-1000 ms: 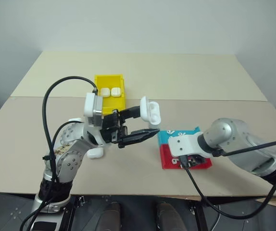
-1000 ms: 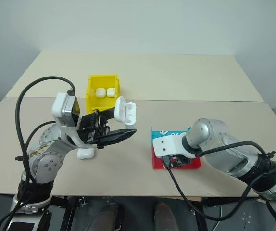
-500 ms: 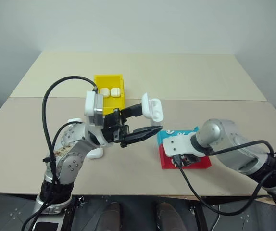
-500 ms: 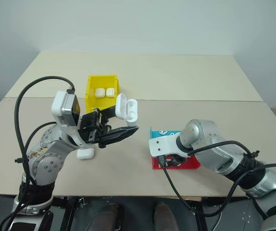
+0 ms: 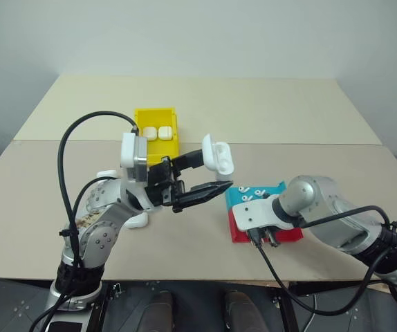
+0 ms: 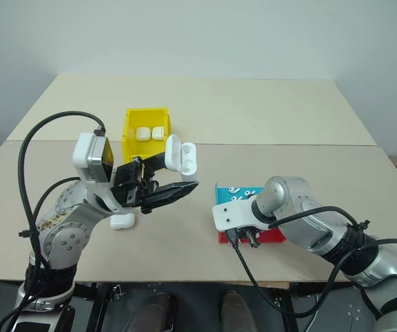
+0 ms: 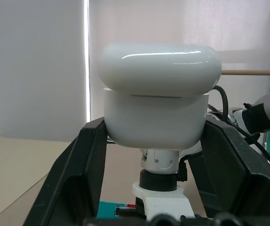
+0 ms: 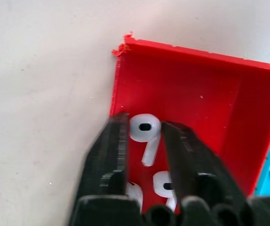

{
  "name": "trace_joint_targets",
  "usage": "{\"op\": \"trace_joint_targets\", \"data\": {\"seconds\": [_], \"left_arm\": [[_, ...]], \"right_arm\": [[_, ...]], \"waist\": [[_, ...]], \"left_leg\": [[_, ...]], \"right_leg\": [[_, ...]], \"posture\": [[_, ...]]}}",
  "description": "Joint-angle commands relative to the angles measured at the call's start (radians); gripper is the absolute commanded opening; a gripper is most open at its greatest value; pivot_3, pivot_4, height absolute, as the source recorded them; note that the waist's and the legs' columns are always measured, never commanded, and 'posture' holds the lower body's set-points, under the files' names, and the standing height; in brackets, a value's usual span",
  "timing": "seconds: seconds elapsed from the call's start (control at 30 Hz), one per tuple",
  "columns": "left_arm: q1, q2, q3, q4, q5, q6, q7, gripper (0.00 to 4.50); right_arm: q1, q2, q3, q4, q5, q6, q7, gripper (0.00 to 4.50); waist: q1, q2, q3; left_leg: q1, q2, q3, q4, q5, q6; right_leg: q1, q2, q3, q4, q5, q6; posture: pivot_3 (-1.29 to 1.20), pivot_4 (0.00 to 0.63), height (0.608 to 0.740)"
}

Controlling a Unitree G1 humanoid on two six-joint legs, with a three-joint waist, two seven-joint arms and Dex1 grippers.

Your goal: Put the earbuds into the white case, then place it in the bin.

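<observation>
Holding the white case [image 5: 218, 157] up off the surface [image 5: 268, 114], your left hand [image 5: 209, 174] pinched its lower half between both fingers, lid flipped back and the mouth turned toward the right arm, which looked like a way to keep the sockets reachable for loading. Your right hand [image 8: 143, 141] pointed steeply down into the red tray [image 8: 205, 89] near the front edge of the surface, its fingers standing close on either side of one of the earbuds [image 8: 144, 129], bracketing the bud's head in that tray's near-left corner; whether they actually pressed on it I could not tell, though the narrow gap suggested a pinch was being made. Two more earbuds lay just beside that one, so a clean single pick would have needed care. The teal tray [image 5: 254, 193] sat touching the red one on its far side, with more earbuds in it. The bin [image 5: 158, 132] stood toward the far-left part of the surface, beyond your left arm, already carrying two closed cases, well apart from the trays. Another case [image 6: 122, 221] rested on the surface beside your left arm.
</observation>
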Motion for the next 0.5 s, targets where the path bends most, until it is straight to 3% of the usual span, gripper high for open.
{"op": "trace_joint_targets", "data": {"seconds": [0.03,0.3,0.47,0.5], "left_arm": [[-0.001,0.006,0.017,-0.043,-0.025,0.000,0.006,2.73],[-0.001,0.016,0.023,-0.043,-0.040,0.007,0.005,2.73],[-0.006,0.035,0.031,-0.031,-0.059,0.008,-0.015,2.73],[-0.012,0.038,0.031,-0.023,-0.061,0.008,-0.023,2.73]], "right_arm": [[0.016,0.002,-0.009,0.002,-0.027,0.000,0.001,0.62],[0.017,0.015,-0.100,-0.030,0.057,0.096,0.019,0.62],[0.027,0.011,-0.399,-0.100,0.315,0.281,0.058,0.62],[0.076,0.051,-0.550,-0.121,0.394,0.291,0.035,0.62]], "waist": [[0.000,0.000,0.000],[0.000,0.000,0.000],[0.002,0.000,0.000],[0.002,0.000,0.000]], "left_leg": [[0.000,0.000,0.000,0.000,0.000,0.000],[0.000,0.000,0.000,0.000,0.000,0.000],[-0.002,0.000,-0.001,0.000,0.000,0.000],[-0.002,0.000,-0.001,0.000,0.000,0.001]], "right_leg": [[0.000,0.000,0.000,0.000,0.000,0.000],[0.000,0.000,0.000,0.000,0.000,0.000],[-0.001,0.000,0.000,0.000,0.000,0.000],[-0.001,0.000,0.000,0.000,0.000,0.000]], "posture": [[0.00,0.150,0.740],[0.00,0.150,0.740],[0.00,0.150,0.740],[0.00,0.150,0.740]]}}
